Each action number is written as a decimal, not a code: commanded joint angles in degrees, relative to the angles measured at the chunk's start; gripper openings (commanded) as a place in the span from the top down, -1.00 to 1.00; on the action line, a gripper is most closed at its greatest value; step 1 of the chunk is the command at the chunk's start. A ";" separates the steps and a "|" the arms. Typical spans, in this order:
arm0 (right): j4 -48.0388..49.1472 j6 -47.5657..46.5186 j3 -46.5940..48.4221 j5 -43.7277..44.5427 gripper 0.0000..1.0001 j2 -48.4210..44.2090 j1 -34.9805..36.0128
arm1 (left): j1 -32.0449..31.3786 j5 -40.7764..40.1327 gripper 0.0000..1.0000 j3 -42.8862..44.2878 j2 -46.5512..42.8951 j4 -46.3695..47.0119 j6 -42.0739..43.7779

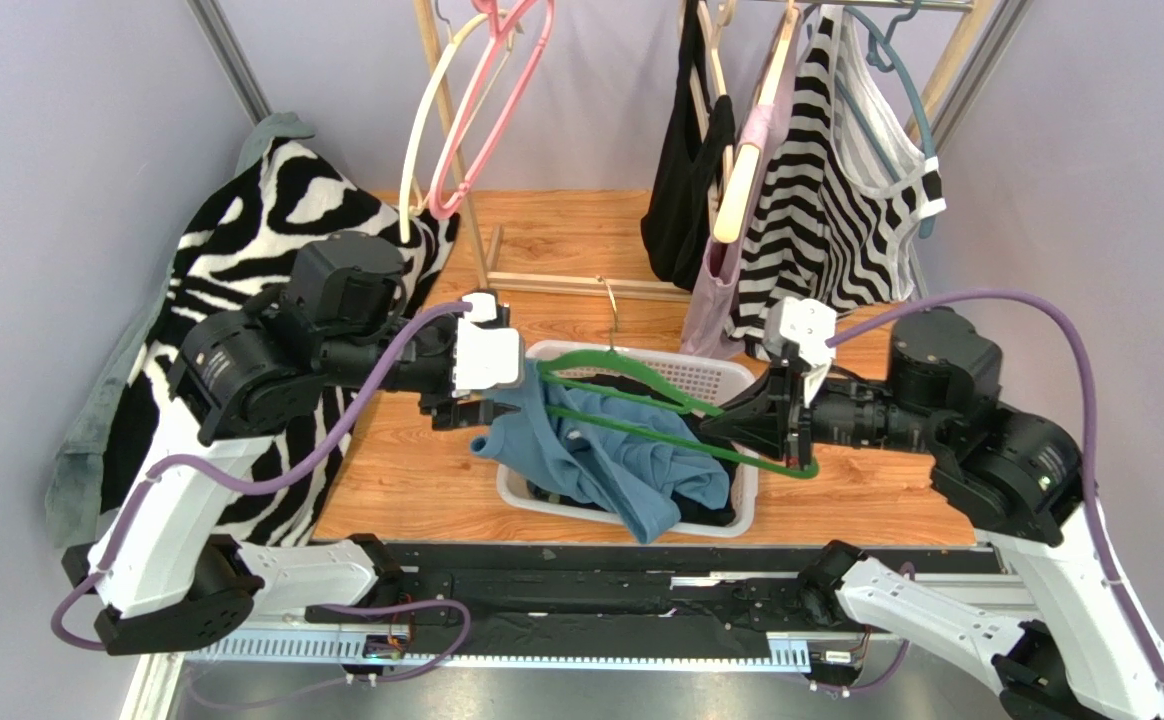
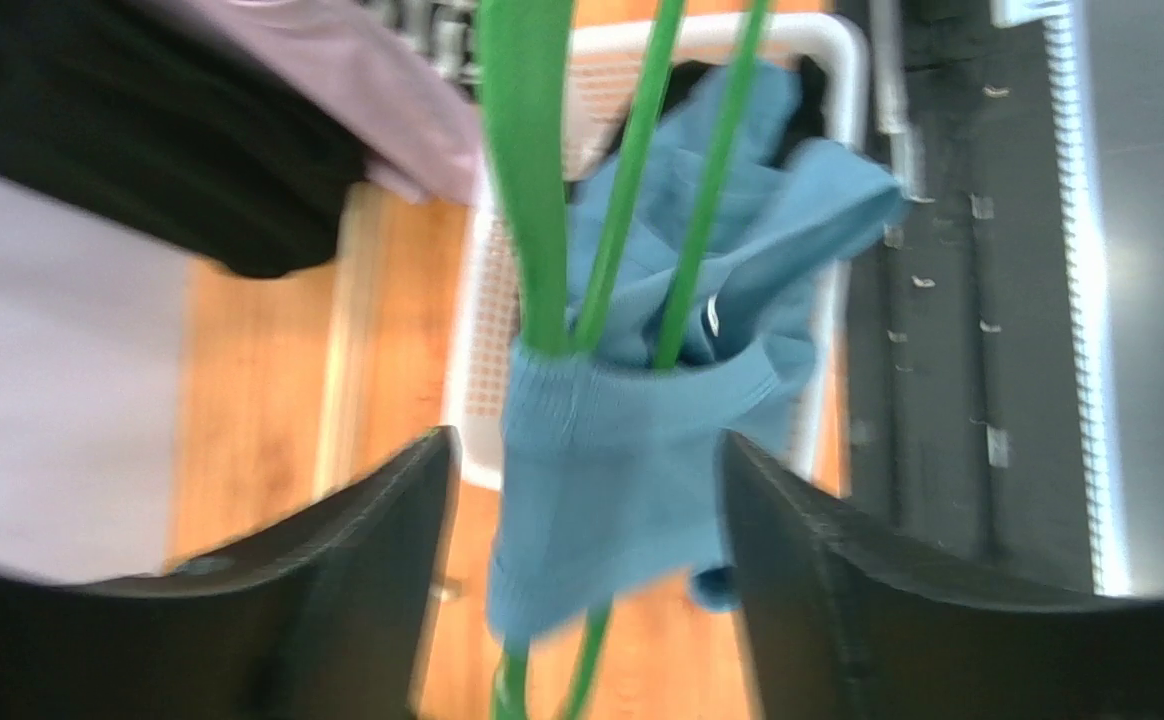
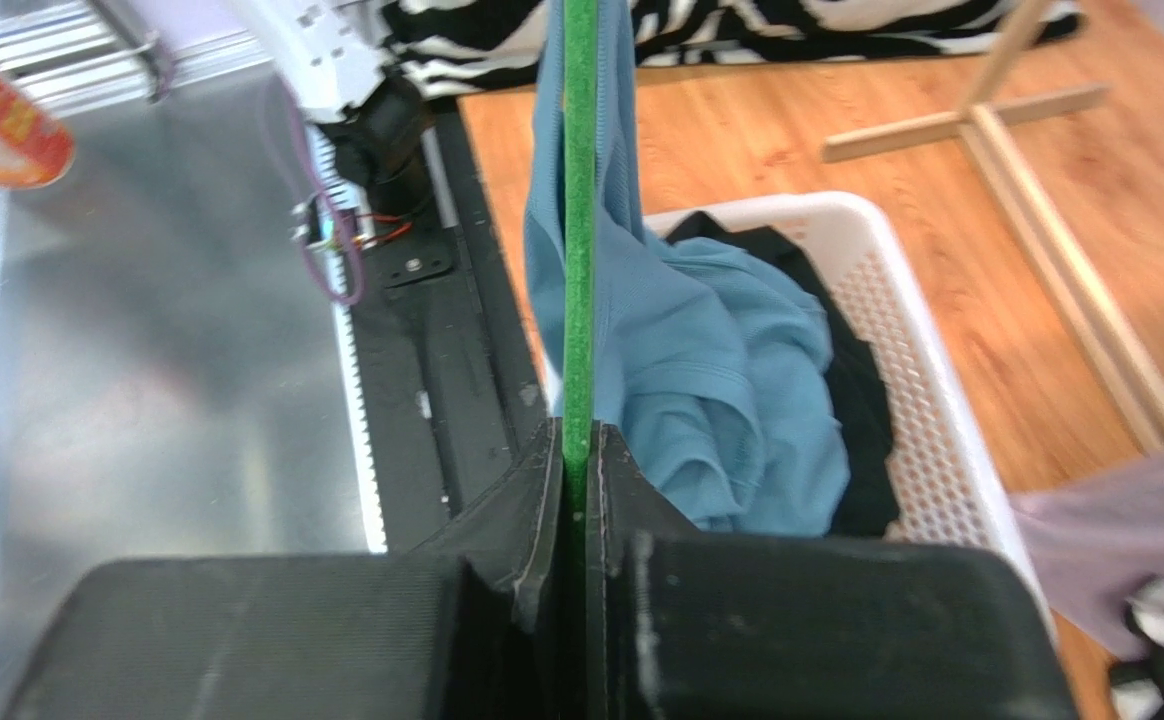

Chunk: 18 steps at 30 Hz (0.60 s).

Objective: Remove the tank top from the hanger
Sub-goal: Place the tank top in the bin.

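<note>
The green hanger (image 3: 581, 225) runs left to right, tank top (image 1: 561, 438) bunched leftward.

A green hanger (image 3: 581, 225) tight between the jaws

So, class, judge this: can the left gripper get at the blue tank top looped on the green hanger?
Probably yes. The left gripper has its jaws open either side of the tank top where it loops the hanger, with nothing between, and the right gripper clamps the hanger.

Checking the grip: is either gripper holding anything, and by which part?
The right gripper is shut on the green hanger near one end. The left gripper stands open astride the blue tank top.
</note>
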 commanded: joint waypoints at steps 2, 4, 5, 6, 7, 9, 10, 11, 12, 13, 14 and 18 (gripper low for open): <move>-0.96 1.46 4.84 9.46 1.00 -3.95 -0.32 | 0.64 -9.61 -0.93 1.65 -3.21 10.02 -4.83; -3.59 1.02 5.63 11.75 1.00 -4.74 -0.15 | 1.61 -11.11 -0.93 2.44 -3.83 11.95 -6.76; -4.22 0.76 6.16 13.94 1.00 -4.92 -0.32 | 2.13 -11.55 -0.93 2.45 -4.09 12.66 -7.73; -4.57 0.67 6.34 14.83 1.00 -5.27 -0.24 | 2.83 -11.82 -0.94 2.10 -4.44 13.19 -8.52; -4.66 0.67 6.34 15.45 1.00 -5.97 -0.24 | 3.10 -11.82 -0.94 1.57 -4.70 14.07 -10.10; -4.23 1.11 6.34 16.16 1.00 -6.59 -0.24 | 3.45 -10.51 -0.94 -1.49 -5.14 14.77 -11.51; -3.70 1.19 6.43 16.51 1.00 -6.94 -0.15 | 3.54 -9.46 -0.94 -2.81 -5.41 15.21 -12.82; -3.44 1.28 6.51 16.60 1.00 -7.03 -0.32 | 3.46 -8.40 -0.94 -4.13 -5.50 15.48 -13.62; -3.35 1.46 6.60 16.77 1.00 -7.20 -0.24 | 3.54 -5.95 -0.95 -6.50 -5.67 15.57 -14.32; -2.91 1.55 6.60 16.86 1.00 -7.21 -0.24 | 3.63 -4.63 -0.95 -7.48 -5.59 15.92 -15.72; -2.64 1.63 6.60 17.04 1.00 -7.21 -0.24 | 3.63 -3.65 -0.94 -8.36 -5.59 16.09 -16.43; -2.03 2.16 6.87 16.86 1.00 -7.29 -0.24 | 3.63 0.65 -0.93 -11.08 -4.62 17.59 -19.16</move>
